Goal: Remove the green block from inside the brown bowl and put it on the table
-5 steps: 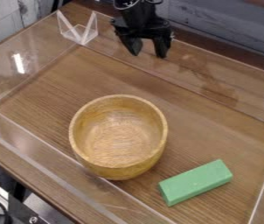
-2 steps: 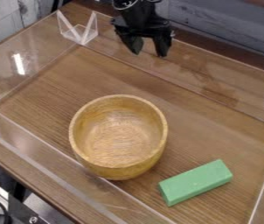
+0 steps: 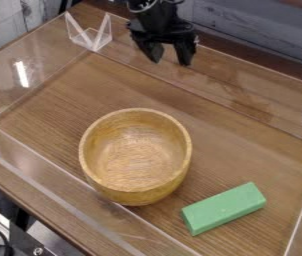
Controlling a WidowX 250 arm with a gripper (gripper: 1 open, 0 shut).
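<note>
The green block [image 3: 225, 208] lies flat on the bench [image 3: 247, 140], near the front right corner, just beside the brown bowl [image 3: 136, 155] but apart from it, with a strip of bare wood between the two. The bowl stands upright in the middle of the bench, and its pale inside is empty. Low clear walls [image 3: 20, 65] edge the bench all round.

The claw [image 3: 165, 48] hangs at the far side, well apart from both block and bowl, its fingers spread wide and holding nothing.

Over the last second nothing has changed: block, bowl and claw sit exactly where they were, and the claw has stayed open. Judged from this, the task looks unfinished, since the block is out of the bowl and resting on the bench with nothing gripping it. The stillness suggests the arm has simply paused, with further moves still called for.
</note>
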